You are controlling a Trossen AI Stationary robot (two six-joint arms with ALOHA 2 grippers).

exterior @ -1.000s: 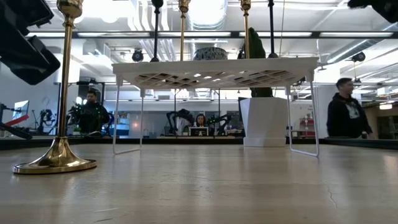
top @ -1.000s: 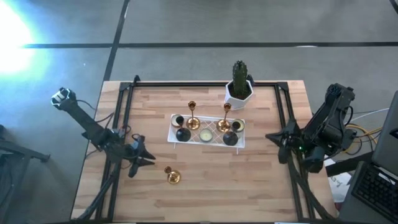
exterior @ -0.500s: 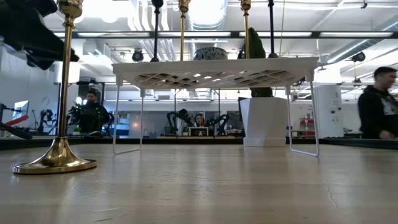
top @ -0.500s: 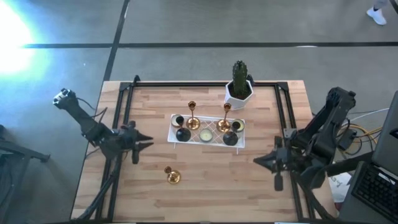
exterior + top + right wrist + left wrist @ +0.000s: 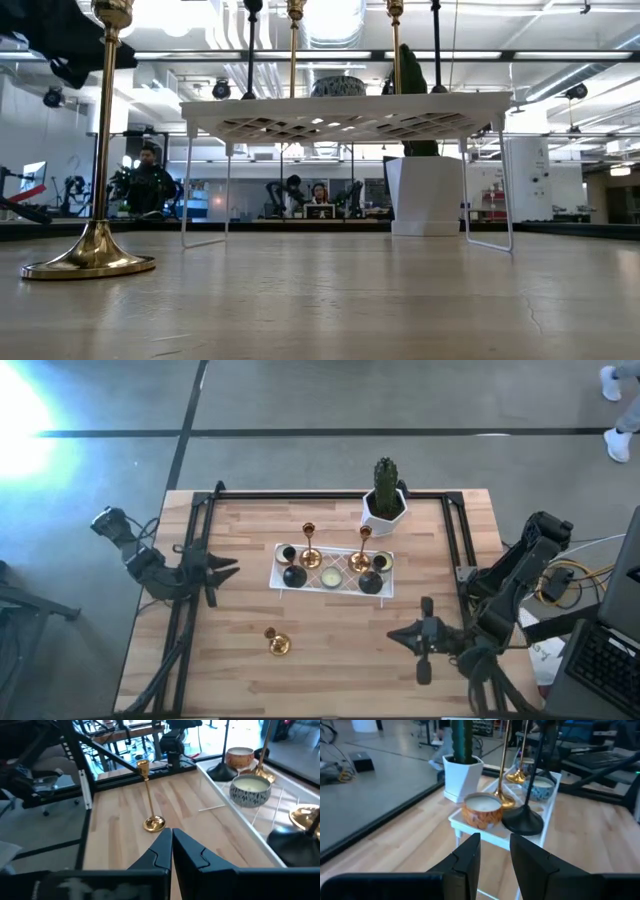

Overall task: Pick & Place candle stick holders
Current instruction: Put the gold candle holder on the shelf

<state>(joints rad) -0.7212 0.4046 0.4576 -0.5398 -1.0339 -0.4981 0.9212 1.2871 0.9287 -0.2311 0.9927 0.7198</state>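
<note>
One gold candle stick holder (image 5: 277,643) stands alone on its round base (image 5: 154,823) on the table's near left part. Two more gold holders (image 5: 310,555) and two black ones (image 5: 293,573) stand on a white wire rack (image 5: 384,586) at the middle. My left gripper (image 5: 230,566) hovers at the table's left edge, pointing level at the rack (image 5: 546,815). Its fingers are slightly apart with nothing between them. My right gripper (image 5: 393,635) is shut and empty. It hovers right of the lone holder and points at it.
A white pot with a cactus (image 5: 385,500) stands behind the rack near the far edge. Pale candles in small cups (image 5: 329,577) sit on the rack among the holders. Black frame rails (image 5: 205,520) run along the table's left, far and right sides.
My left gripper has risen and drawn back toward the far left, away from the lone gold holder, tipping up until it points level at the rack. My right gripper has swung from the right edge toward the near middle, closer to the lone holder. No object has moved.
</note>
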